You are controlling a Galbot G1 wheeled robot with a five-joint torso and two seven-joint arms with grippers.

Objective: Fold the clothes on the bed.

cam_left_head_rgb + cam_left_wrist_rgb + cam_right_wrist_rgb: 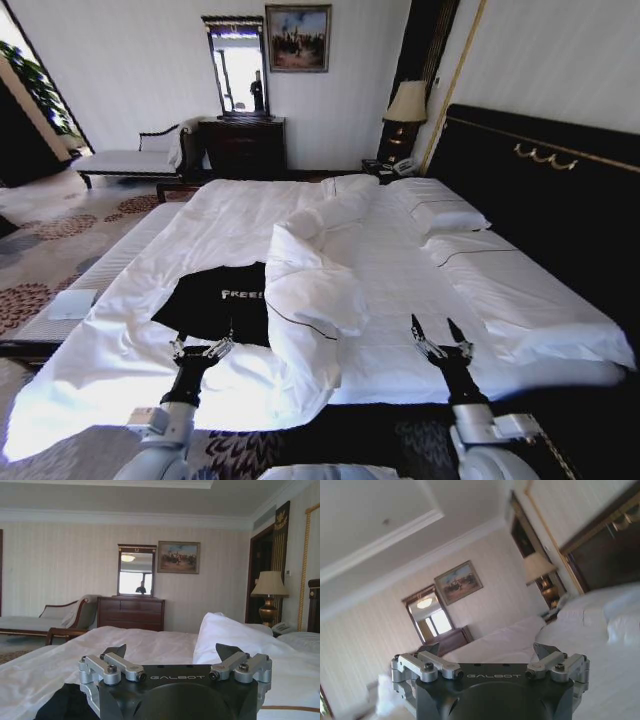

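1. My left gripper (202, 349) hovers right at the near hem of the black T-shirt (215, 300), jaws spread and holding nothing. I'd guess that's so I can pinch the edge.
2. My right gripper (439, 336) hangs over bare sheet well to the right, jaws also apart and empty, probably just waiting.
3. The shirt lies on the bed (390, 270), partly tucked under the bunched white duvet (310, 300), so it isn't flat yet.
4. No bins or baskets here.
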